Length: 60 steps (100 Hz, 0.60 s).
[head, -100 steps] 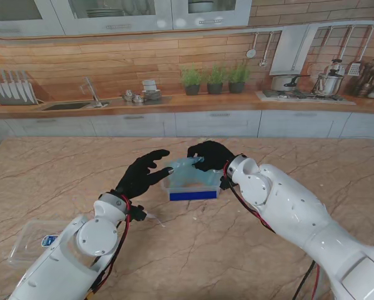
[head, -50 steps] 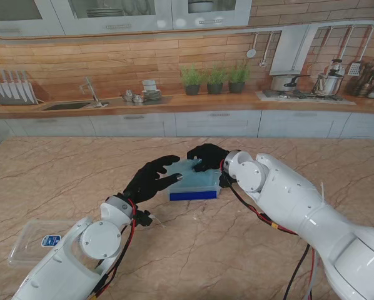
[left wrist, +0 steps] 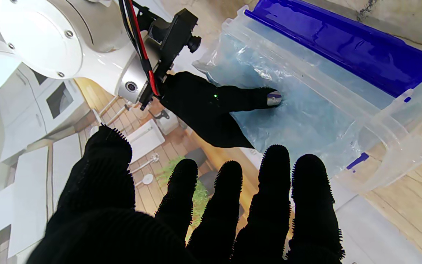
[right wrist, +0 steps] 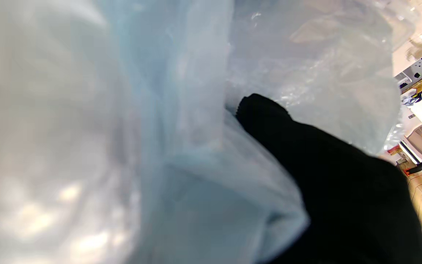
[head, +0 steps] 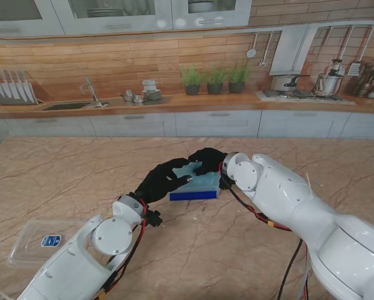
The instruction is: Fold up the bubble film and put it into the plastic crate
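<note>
The right hand (head: 207, 159) is down in the plastic crate (head: 194, 195), one finger (left wrist: 266, 98) stretched out and pressing the pale blue bubble film (left wrist: 299, 121) against the inside; whether its other fingers pinch the film I cannot tell, since its own wrist view is all film with a single dark finger (right wrist: 266, 113) poking into it. A second ago that film was bunched higher, lifted over the crate's rim; now it lies lower and flatter, mostly within the walls. The left hand (head: 165, 179) has slid in from my near left over the same second, and hovers with fingers (left wrist: 269, 190) spread and holding nothing, tips over the middle of the crate and possibly brushing the film. So I'd say the folding is done and the placing nearly so: what remains looks like tamping the springy film down and drawing both hands out without dragging it back up. The crate sits mid-table (head: 249, 262), blue side toward me. A clear lid (head: 34, 237) lies well apart at the near left.
</note>
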Motion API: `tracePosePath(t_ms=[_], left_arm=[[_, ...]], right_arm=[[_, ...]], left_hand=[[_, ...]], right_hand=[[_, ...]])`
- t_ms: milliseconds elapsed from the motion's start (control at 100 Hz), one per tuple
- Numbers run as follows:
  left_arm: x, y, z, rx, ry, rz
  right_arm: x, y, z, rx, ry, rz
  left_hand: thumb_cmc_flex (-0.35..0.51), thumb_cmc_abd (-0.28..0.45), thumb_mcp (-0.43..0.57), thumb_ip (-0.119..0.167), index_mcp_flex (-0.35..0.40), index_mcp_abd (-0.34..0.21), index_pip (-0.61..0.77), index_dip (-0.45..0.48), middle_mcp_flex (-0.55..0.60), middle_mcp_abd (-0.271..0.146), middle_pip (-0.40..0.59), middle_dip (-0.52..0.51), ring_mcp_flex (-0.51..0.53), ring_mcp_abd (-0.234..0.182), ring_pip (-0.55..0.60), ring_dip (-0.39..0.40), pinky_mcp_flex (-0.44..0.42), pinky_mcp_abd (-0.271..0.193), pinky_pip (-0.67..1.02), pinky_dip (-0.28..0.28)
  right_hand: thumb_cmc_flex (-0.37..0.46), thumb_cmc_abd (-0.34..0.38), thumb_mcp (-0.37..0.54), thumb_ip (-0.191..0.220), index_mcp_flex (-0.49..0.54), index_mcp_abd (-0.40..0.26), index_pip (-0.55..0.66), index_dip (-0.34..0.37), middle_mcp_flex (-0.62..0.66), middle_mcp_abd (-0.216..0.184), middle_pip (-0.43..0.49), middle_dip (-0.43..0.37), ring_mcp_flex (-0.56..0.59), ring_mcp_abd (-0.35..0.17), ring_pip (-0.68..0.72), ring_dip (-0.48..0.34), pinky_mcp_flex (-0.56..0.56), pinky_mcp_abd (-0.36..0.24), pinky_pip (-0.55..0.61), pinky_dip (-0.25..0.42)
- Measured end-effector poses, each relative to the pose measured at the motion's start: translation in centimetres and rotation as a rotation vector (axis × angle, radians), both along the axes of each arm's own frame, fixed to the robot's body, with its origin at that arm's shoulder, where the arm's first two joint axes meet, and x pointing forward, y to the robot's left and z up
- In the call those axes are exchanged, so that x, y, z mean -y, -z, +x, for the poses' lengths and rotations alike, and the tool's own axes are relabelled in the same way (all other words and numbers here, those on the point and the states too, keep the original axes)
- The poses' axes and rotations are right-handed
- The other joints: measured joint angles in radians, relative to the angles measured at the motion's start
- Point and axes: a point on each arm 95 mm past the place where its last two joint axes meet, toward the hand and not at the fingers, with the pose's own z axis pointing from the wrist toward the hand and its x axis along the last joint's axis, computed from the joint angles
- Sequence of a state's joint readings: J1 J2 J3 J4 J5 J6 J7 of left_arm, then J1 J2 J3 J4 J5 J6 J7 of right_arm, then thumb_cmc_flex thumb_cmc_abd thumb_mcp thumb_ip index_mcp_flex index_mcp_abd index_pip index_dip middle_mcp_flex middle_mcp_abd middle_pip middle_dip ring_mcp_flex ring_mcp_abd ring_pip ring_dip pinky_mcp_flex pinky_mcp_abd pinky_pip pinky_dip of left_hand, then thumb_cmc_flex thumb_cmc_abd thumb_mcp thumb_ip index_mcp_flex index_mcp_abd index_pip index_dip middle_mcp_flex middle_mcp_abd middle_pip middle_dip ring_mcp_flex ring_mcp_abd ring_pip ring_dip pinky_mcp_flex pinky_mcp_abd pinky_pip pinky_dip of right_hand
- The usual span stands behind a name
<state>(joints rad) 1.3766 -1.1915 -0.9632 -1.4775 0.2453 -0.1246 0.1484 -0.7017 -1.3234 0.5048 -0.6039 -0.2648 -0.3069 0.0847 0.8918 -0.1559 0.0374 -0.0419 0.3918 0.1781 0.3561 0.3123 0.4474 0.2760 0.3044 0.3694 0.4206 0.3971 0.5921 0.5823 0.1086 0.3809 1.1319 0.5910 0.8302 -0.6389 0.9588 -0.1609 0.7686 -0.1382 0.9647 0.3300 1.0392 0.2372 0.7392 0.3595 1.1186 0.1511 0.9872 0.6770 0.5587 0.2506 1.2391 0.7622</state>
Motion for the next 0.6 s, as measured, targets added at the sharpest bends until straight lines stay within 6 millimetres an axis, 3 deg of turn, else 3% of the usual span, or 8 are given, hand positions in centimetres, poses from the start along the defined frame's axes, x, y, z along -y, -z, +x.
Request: tracePosePath(t_ms=[320,460,600], left_arm=[[1.5,0.4,1.3,-0.087,-0.010,-0.035],[2.1,0.7,1.8,-0.143,0.032,0.006],[2.4,1.0,2.2,-0.181,0.039,0.022]], right_arm=[[-0.4,0.8,0.1,0.001,0.002,-0.002],[-0.5,0.8,0.0,0.015,-0.002,-0.010],[-0.6,0.3,-0.1,0.037,-0.004,0.000]], left_hand=[[0.000,0.022,0.003,0.000,0.000,0.000,0.010,0.000,-0.002,-0.001,0.000,-0.049,0.141,0.040,0.225,0.149,0.205,0.003,0.210,0.189],[0.001,0.032,0.003,0.000,0.000,0.000,0.012,0.000,-0.002,-0.001,0.000,-0.058,0.168,0.040,0.273,0.183,0.246,0.005,0.238,0.237],[0.001,0.033,0.003,0.000,0.000,0.000,0.012,0.000,-0.002,-0.001,0.000,-0.067,0.168,0.041,0.273,0.186,0.248,0.005,0.238,0.249]], right_hand=[[-0.044,0.001,-0.053,0.000,-0.026,0.000,-0.001,0.000,-0.016,-0.008,-0.002,0.001,-0.021,0.001,-0.001,0.002,-0.004,0.000,-0.003,0.011],[-0.072,0.000,-0.090,0.001,-0.058,0.000,-0.021,0.001,-0.059,-0.011,-0.003,0.001,-0.048,0.001,-0.013,0.008,-0.012,0.000,-0.017,0.012],[-0.074,0.000,-0.121,0.001,-0.079,0.001,-0.060,0.007,-0.093,-0.011,-0.003,0.001,-0.095,0.001,-0.037,0.011,-0.030,0.000,-0.024,0.023]])
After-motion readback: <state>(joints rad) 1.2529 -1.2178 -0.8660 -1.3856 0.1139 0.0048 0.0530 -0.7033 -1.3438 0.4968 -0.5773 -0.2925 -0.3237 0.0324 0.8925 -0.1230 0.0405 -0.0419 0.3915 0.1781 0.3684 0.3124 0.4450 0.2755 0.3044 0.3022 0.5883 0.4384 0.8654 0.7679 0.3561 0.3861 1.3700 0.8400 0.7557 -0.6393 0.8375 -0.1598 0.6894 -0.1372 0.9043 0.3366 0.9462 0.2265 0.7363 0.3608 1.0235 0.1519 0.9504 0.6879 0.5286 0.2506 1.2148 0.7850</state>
